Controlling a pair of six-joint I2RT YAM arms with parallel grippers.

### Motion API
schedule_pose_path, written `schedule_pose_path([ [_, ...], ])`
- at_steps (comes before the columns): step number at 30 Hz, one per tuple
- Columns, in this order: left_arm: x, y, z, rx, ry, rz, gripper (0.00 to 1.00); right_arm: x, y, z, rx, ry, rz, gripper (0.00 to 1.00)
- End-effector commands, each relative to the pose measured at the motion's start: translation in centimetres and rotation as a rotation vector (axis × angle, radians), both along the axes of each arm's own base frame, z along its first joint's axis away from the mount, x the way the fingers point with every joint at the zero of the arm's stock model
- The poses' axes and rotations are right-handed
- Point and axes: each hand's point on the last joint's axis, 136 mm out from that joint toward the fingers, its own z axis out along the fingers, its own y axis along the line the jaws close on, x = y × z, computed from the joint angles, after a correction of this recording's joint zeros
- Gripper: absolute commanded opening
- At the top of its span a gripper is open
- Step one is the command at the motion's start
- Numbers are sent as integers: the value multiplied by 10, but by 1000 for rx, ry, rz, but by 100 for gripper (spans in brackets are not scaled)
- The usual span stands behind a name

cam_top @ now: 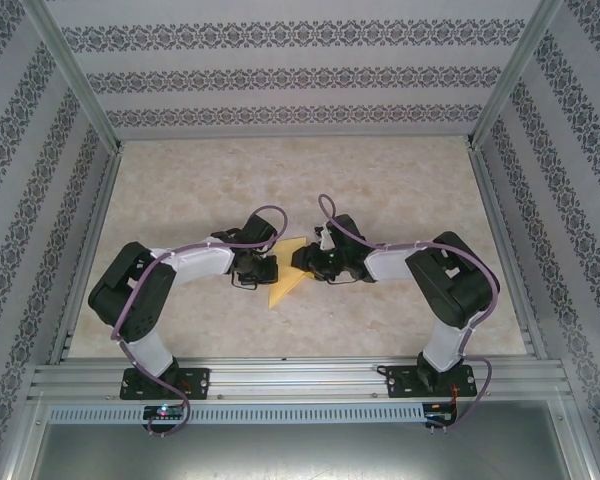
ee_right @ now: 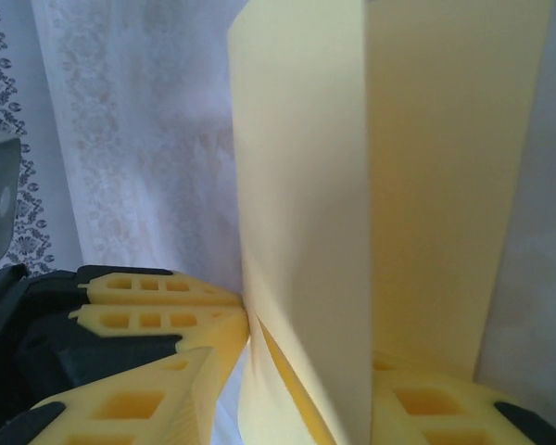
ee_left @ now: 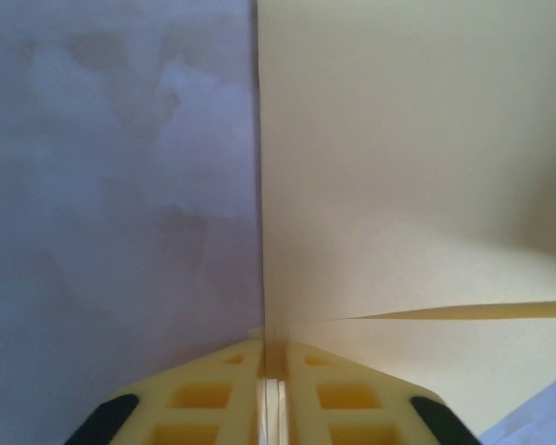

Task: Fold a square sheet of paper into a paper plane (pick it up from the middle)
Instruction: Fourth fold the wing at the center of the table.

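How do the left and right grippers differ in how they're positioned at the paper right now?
The left gripper has its jaws pressed nearly together on a thin edge of the paper; the right gripper stands wider, with several folded layers between its fingers. From above, the left gripper meets the paper's left side and the right gripper its right. The right gripper isn't closed on the yellow sheet.

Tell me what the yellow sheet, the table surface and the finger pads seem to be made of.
Sheet of paper: thin matte paper, by its sharp crease and flat folded layers.
Table: a beige marbled surface, perhaps stone or printed laminate; the look leaves this open.
Finger pads: yellow moulded plastic, probably, with square hollow pockets and a dull finish.
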Motion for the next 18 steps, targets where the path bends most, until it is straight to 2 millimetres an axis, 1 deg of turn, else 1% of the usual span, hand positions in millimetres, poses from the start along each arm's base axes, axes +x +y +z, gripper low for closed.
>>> schedule_pose_path([
  [1,-1,8,23,-3,-43,2,24,1,12,6,26,-28,84,38],
  [4,-9,12,38,1,-74,-5,36,1,12,2,24,-21,96,33],
  [6,-19,12,45,38,-100,-16,40,2,13,3,42,-17,101,31],
  [9,-35,9,48,101,-135,-30,46,4,15,7,56,-22,115,30],
  [11,-44,5,47,148,-159,-40,47,5,14,9,60,-24,116,26],
  [13,-50,-2,44,181,-184,-50,48,6,13,11,67,-23,115,26],
  [15,-53,-8,40,229,-199,-57,48,5,13,12,74,-19,120,27],
  [18,-52,-14,33,317,-221,-66,48,5,11,13,79,-16,118,27],
])
